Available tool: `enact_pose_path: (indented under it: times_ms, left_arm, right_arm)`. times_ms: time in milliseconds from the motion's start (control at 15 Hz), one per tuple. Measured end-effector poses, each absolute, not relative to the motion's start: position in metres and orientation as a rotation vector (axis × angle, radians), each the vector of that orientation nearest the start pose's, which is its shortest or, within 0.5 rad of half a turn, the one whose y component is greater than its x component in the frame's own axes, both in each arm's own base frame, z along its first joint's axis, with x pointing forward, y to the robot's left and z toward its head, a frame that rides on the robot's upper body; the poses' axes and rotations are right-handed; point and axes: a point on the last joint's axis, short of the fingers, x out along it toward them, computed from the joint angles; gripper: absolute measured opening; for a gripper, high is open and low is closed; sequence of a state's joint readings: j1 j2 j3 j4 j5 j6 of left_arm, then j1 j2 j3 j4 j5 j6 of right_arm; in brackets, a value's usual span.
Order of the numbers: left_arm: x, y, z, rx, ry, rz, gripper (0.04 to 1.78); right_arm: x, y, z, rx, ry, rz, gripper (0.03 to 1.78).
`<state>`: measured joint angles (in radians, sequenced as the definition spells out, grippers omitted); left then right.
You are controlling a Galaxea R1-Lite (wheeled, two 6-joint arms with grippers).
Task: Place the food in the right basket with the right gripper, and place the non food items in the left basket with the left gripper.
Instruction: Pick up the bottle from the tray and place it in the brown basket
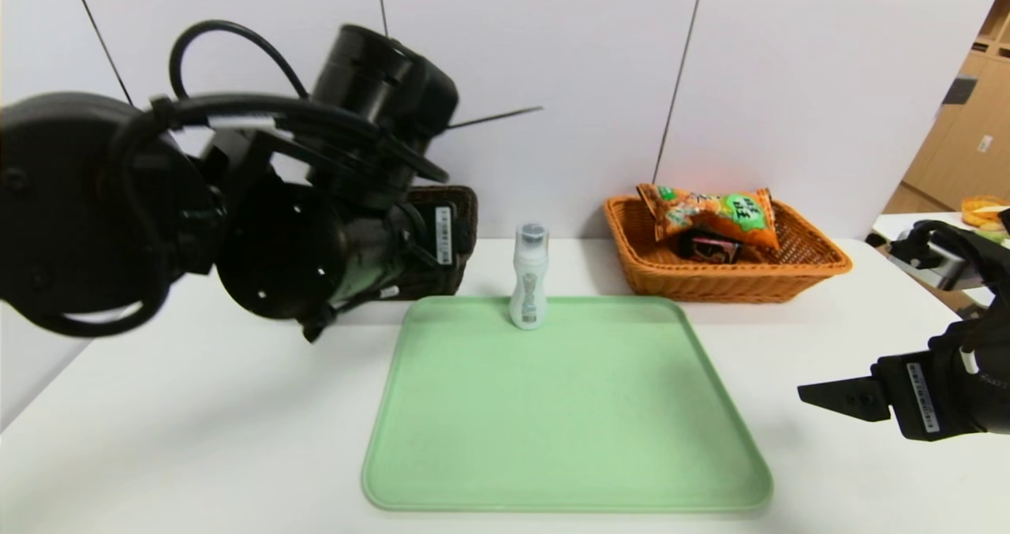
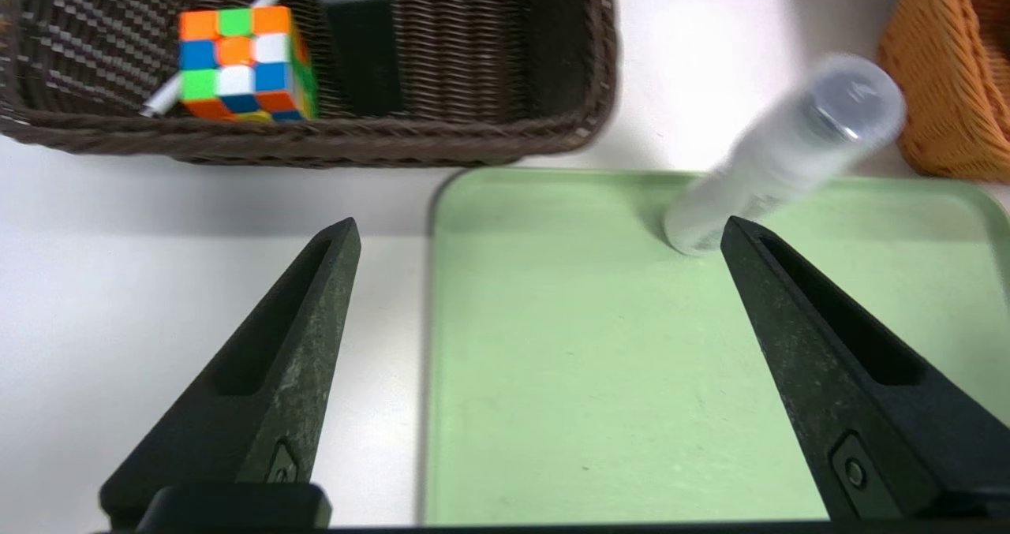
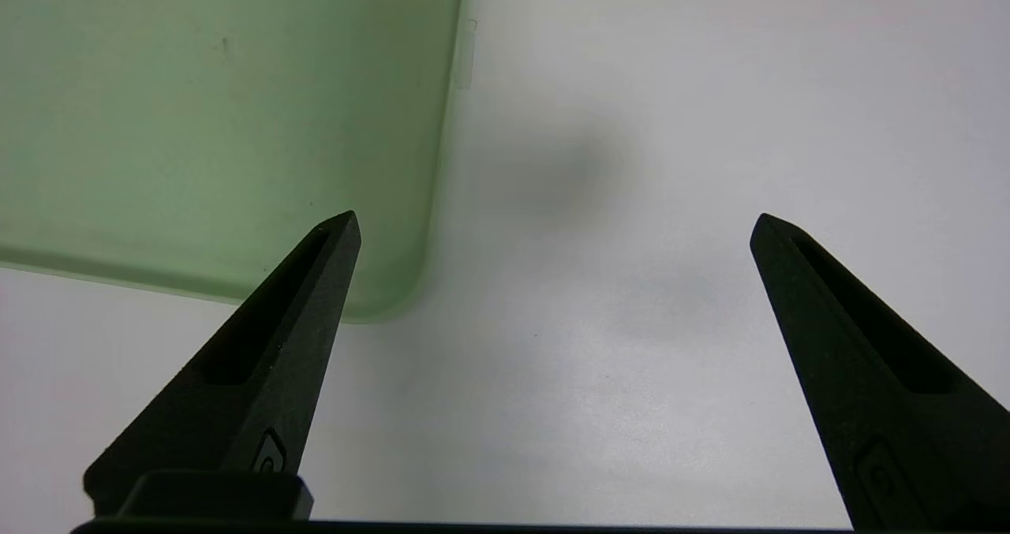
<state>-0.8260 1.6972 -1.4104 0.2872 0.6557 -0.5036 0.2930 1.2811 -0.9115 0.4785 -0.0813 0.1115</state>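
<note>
While 1 bottle [image 1: 529, 275] is stood at the tray's [image 1: 568, 408] back edge | left gripper [image 2: 540, 230] is spread wide, empty, near it | right gripper [image 3: 552, 226] is spread wide, empty, parked beside the tray | bottle is judged light, smooth, tippy; best held at its thin middle.

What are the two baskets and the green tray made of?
Both baskets look woven, like wicker or rattan: the orange basket and the dark brown basket show braided strands. The green tray looks like smooth matte plastic with a moulded rounded rim, though I can't be sure.
</note>
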Motion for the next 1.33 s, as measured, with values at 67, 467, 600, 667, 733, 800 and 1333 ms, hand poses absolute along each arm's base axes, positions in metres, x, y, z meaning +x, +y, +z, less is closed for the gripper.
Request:
enact_pose_path:
  times_ms: [67,467,600,667,733,800,1333]
  left_arm:
    - [0.213,-0.230,0.256,-0.097,0.432,-0.068,1.63]
    - [0.196,-0.293,0.188,-0.054,0.368,-0.109,1.67]
    - [0.201,-0.307,0.169,-0.033,0.355,-0.081,1.67]
    - [0.205,-0.314,0.159,-0.024,0.338,-0.055,1.67]
    - [0.208,-0.321,0.151,-0.021,0.316,-0.029,1.67]
    - [0.212,-0.327,0.146,-0.024,0.295,-0.019,1.67]
    - [0.236,-0.356,0.127,0.020,0.181,-0.049,1.69]
  right_arm:
    - [0.165,0.048,0.218,-0.053,0.841,0.153,1.71]
    - [0.167,0.048,0.219,-0.038,0.806,0.152,1.71]
    - [0.167,0.048,0.218,-0.038,0.808,0.152,1.71]
    - [0.167,0.048,0.218,-0.039,0.808,0.154,1.71]
    - [0.167,0.049,0.218,-0.038,0.808,0.154,1.71]
    - [0.168,0.049,0.218,-0.037,0.803,0.154,1.71]
    - [0.167,0.049,0.206,-0.044,0.799,0.157,1.71]
